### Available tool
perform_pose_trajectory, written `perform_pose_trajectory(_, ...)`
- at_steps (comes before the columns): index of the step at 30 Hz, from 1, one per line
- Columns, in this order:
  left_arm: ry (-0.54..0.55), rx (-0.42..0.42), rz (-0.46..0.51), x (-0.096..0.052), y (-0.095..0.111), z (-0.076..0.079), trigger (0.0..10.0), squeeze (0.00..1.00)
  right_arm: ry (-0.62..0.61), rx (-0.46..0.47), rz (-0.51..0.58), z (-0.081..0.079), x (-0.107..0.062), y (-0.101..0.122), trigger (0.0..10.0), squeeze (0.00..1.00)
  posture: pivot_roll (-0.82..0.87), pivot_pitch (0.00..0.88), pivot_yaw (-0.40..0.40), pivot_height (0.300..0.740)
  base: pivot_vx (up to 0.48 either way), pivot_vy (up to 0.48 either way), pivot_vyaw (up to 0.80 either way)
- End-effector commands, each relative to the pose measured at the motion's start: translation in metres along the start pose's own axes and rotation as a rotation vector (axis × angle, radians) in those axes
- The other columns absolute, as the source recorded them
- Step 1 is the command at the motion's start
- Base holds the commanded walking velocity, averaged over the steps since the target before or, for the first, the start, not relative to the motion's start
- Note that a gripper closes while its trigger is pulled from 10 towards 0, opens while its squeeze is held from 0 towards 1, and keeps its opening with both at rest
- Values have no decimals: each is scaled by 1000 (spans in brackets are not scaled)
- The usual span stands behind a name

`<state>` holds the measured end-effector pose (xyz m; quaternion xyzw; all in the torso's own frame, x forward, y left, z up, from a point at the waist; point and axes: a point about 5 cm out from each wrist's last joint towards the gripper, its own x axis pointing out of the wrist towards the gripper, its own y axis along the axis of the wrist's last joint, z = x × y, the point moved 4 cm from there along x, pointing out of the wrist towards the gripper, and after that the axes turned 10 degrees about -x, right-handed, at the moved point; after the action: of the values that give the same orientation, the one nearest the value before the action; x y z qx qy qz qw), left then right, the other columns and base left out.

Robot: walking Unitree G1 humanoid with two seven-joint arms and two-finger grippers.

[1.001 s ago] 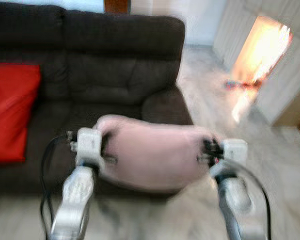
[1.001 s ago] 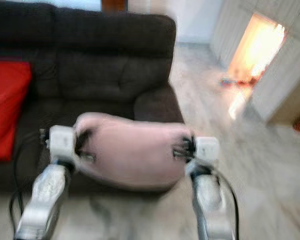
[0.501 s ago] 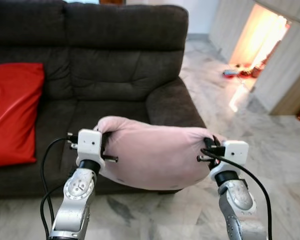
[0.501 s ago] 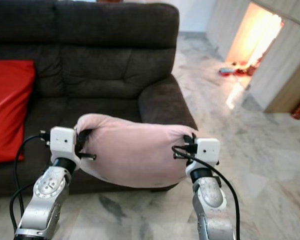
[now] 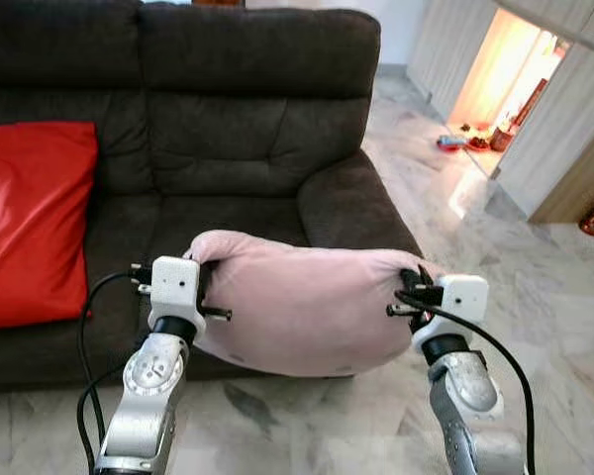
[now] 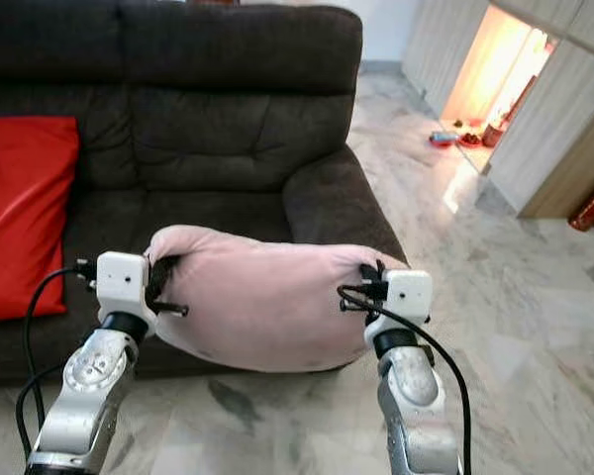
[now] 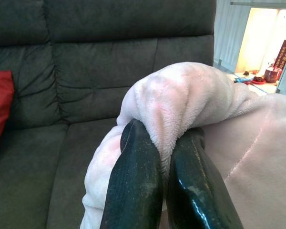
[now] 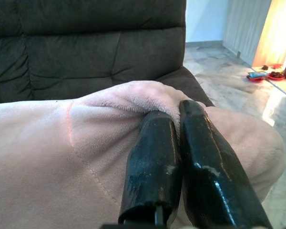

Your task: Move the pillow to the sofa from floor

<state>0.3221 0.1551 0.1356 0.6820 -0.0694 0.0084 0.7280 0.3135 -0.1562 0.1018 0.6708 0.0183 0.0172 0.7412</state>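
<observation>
Since half a second ago the whole picture has slid a little: the sofa's right armrest and the red cushion sit slightly further right in the frame, which is the camera shifting, while the pillow and both arms keep nearly the same place; the blur of a second ago is gone.

The left hand (image 5: 204, 289) is at lower left of the left eye view, its black fingers (image 7: 136, 186) closed on a bunched fold at the pillow's left end. The right hand (image 5: 412, 293) is at lower right, its fingers (image 8: 152, 167) pinched together on the fleece at the pillow's right end.

The pink pillow (image 5: 302, 307) hangs between the two hands in the lower middle of the frame, sagging in its centre, held in the air above the marble floor (image 5: 535, 267) and in front of the sofa's front edge. It is not resting on the seat.

Behind it the dark grey sofa (image 5: 247, 129) takes up the upper left and centre. A red cushion (image 5: 30, 218) leans against its backrest at the left edge. At upper right a brightly lit doorway (image 5: 495, 79) opens beyond pale cabinet panels (image 5: 574, 129).
</observation>
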Motion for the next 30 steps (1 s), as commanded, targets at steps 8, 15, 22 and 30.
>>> perform_pose_trajectory(8, 15, -8, 80, 2, 21, -5, 10000, 0, -7, -17, 77, 6, 1, 19, 10000, 0, 45, 0, -100, 740, 0, 0, 0)
perform_pose_trajectory(15, 19, 0, 83, 3, 22, -7, 10000, 0, 43, -4, 102, -3, 0, 24, 10000, 0, 49, 0, -97, 740, 106, 0, 707)
perform_pose_trajectory(22, 21, 6, 86, 3, 23, -8, 10000, 0, 51, 14, 97, -3, 1, 23, 10000, 0, 49, 0, -93, 740, 278, 0, 0)
perform_pose_trajectory(30, 9, 16, 98, 5, 26, -5, 10000, 0, 97, -5, 119, -13, -1, 25, 10000, 0, 48, 0, -92, 740, 343, 0, 356)
